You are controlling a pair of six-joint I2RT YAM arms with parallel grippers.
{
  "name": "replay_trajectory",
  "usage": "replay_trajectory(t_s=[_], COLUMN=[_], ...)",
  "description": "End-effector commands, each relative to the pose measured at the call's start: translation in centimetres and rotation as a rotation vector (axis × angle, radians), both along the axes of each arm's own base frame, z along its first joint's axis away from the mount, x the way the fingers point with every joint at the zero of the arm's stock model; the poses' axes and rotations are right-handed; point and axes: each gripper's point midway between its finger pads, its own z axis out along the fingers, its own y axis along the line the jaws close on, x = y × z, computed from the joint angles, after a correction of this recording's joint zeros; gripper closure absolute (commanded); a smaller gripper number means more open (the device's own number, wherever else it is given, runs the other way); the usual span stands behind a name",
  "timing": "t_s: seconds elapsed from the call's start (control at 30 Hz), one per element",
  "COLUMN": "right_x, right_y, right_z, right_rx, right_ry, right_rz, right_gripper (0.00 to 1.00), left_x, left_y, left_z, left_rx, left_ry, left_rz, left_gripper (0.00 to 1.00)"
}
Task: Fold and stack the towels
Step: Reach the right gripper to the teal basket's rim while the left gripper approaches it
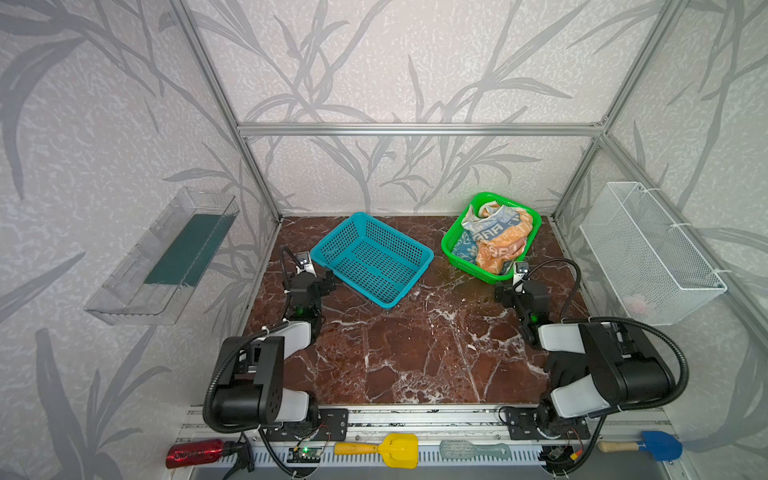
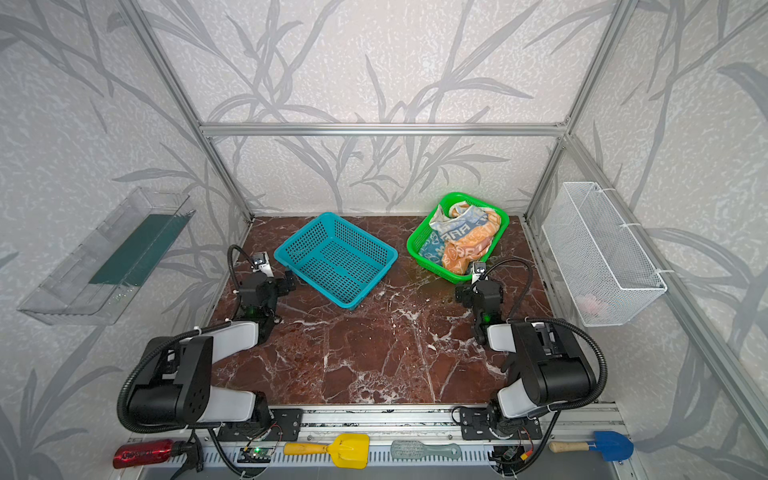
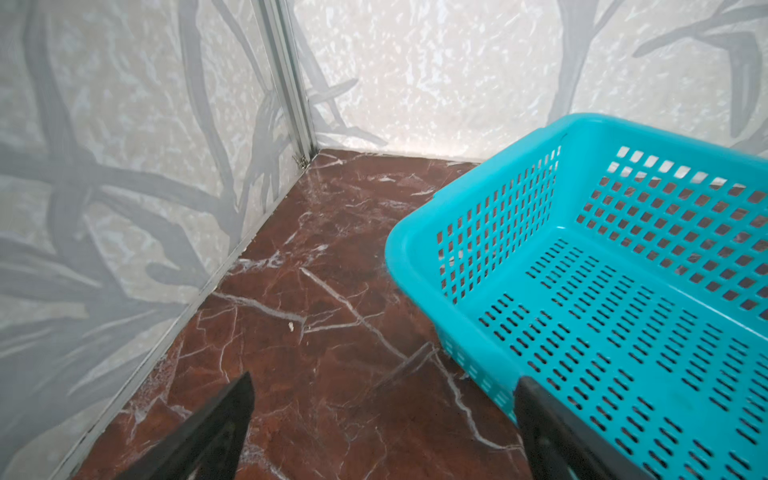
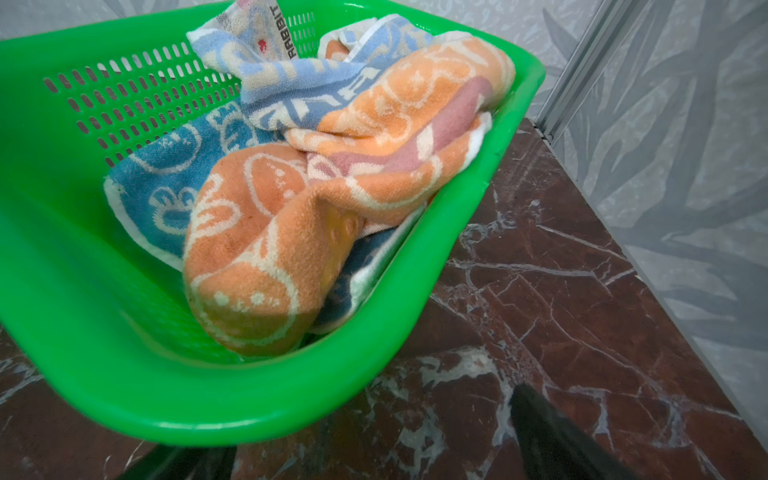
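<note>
Three towels lie crumpled together in the green basket [image 1: 465,266] at the back right. The orange towel [image 4: 291,232] is on top at the near side. The teal-blue towel [image 4: 162,187] lies under it, and the striped towel [image 4: 291,83] with "RABBIT" letters sits at the far side. My right gripper [image 4: 365,419] is open just in front of the green basket's near rim [image 4: 249,415], one finger partly hidden beneath it. My left gripper [image 3: 384,380] is open and empty over the marble beside the near-left corner of the teal basket [image 3: 399,249].
The empty teal basket [image 1: 395,233] stands at the back centre of the marble table [image 1: 415,353]. A white wire basket [image 1: 652,253] hangs on the right wall and a clear tray [image 1: 166,257] on the left. A red bottle [image 1: 195,453] and scoops lie along the front rail.
</note>
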Motion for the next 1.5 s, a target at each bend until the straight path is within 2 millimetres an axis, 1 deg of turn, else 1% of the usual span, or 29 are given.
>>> replay_trajectory(t_s=[0.0, 0.1, 0.13, 0.2, 0.27, 0.3, 0.37, 0.4, 0.5, 0.57, 0.63, 0.67, 0.7, 0.73, 0.77, 0.83, 0.9, 0.97, 1.03, 1.13, 1.2, 1.23, 1.3, 1.37, 1.4, 1.47], right_x=[0.5, 0.3, 0.1, -0.1, 0.1, 0.1, -0.5, -0.9, -1.6, -2.1, -2.8, -3.3, -4.0, -4.7, -5.3, -5.1, -4.9, -4.7, -4.7, -5.3, -5.8, -6.0, -6.3, -6.3, -6.3, -6.0], right_y=[-0.2, -0.1, -0.1, -0.1, 0.1, 0.3, 0.6, 0.6, -0.5, -0.7, -1.3, -1.8, -2.8, -3.6, -4.0, -2.9, -1.4, 0.8, 3.1, 6.8, 9.6, 10.6, 14.1, 17.4, 19.0, 21.6], right_z=[1.8, 2.0, 2.1, 2.0, 2.3, 3.4, 4.7, 4.7, 6.5, 7.3, 8.1, 8.6, 8.8, 8.8, 8.9, 9.5, 9.8, 10.2, 10.5, 10.8, 11.1, 11.1, 11.2, 10.9, 10.5, 9.5], right_rx=[0.010, 0.008, 0.008, 0.009, 0.008, -0.004, -0.015, -0.017, 0.017, 0.069, 0.177, 0.233, 0.318, 0.381, 0.433, 0.440, 0.451, 0.456, 0.471, 0.463, 0.488, 0.510, 0.584, 0.619, 0.625, 0.637], right_ry=[-0.054, -0.069, -0.081, -0.090, -0.093, -0.131, -0.127, -0.080, -0.089, -0.098, -0.086, -0.083, -0.090, -0.092, -0.103, -0.129, -0.109, -0.045, 0.024, 0.095, 0.119, 0.132, 0.173, 0.236, 0.284, 0.353], right_rz=[-0.020, -0.014, -0.012, -0.012, 0.001, 0.014, 0.023, 0.015, -0.062, -0.095, -0.172, -0.225, -0.320, -0.394, -0.429, -0.330, -0.242, -0.132, -0.053, 0.011, 0.047, 0.049, 0.100, 0.137, 0.151, 0.177], right_gripper=[0.01, 0.01, 0.01, 0.01, 0.01, 0.01, 0.01, 0.01, 0.01, 0.01, 0.01, 0.01, 0.00, 0.00, 0.00, 0.00, 0.01, 0.01, 0.01, 0.01, 0.01, 0.01, 0.01, 0.01, 0.01, 0.00], left_x=[-0.7, -1.0, -1.2, -1.4, -1.6, -1.8, -2.3, -2.5, -3.3, -3.8, -4.2, -4.3, -4.3, -4.3, -4.2, -4.3, -4.8, -4.8, -4.8, -5.0, -5.1, -5.1, -5.3, -5.4, -5.4, -5.3], left_y=[0.5, 0.9, 0.4, -0.8, -0.8, -0.7, -0.6, -0.6, -0.4, -0.3, -0.2, -0.5, -1.0, -1.3, -2.1, -3.0, -3.3, -4.5, -5.6, -6.8, -7.9, -8.3, -9.3, -10.1, -10.4, -10.4], left_z=[-1.1, -1.5, -1.4, -0.7, 0.3, 0.9, 2.1, 2.6, 4.1, 4.6, 4.9, 5.2, 5.3, 5.7, 6.1, 7.0, 7.6, 8.1, 8.1, 7.7, 7.7, 7.6, 7.6, 7.8, 7.7, 7.3], left_rx=[0.040, 0.057, 0.076, 0.118, 0.135, 0.137, 0.115, 0.100, 0.047, 0.019, -0.053, -0.089, -0.121, -0.147, -0.188, -0.269, -0.360, -0.396, -0.419, -0.441, -0.453, -0.451, -0.443, -0.424, -0.411, -0.360], left_ry=[0.048, -0.016, -0.017, -0.013, -0.022, -0.032, -0.051, -0.054, -0.072, -0.080, -0.077, -0.074, -0.070, -0.080, -0.094, -0.122, -0.099, -0.058, -0.010, 0.056, 0.079, 0.092, 0.115, 0.125, 0.127, 0.153], left_rz=[0.044, 0.074, 0.065, 0.039, 0.057, 0.065, 0.085, 0.086, 0.110, 0.125, 0.143, 0.133, 0.115, 0.097, 0.061, 0.020, 0.031, -0.019, -0.063, -0.093, -0.124, -0.132, -0.160, -0.174, -0.174, -0.148], left_gripper=[0.01, 0.02, 0.02, 0.01, 0.01, 0.01, 0.01, 0.01, 0.01, 0.01, 0.01, 0.01, 0.01, 0.01, 0.01, 0.01, 0.01, 0.01, 0.01, 0.01, 0.01, 0.01, 0.01, 0.01, 0.01, 0.01])
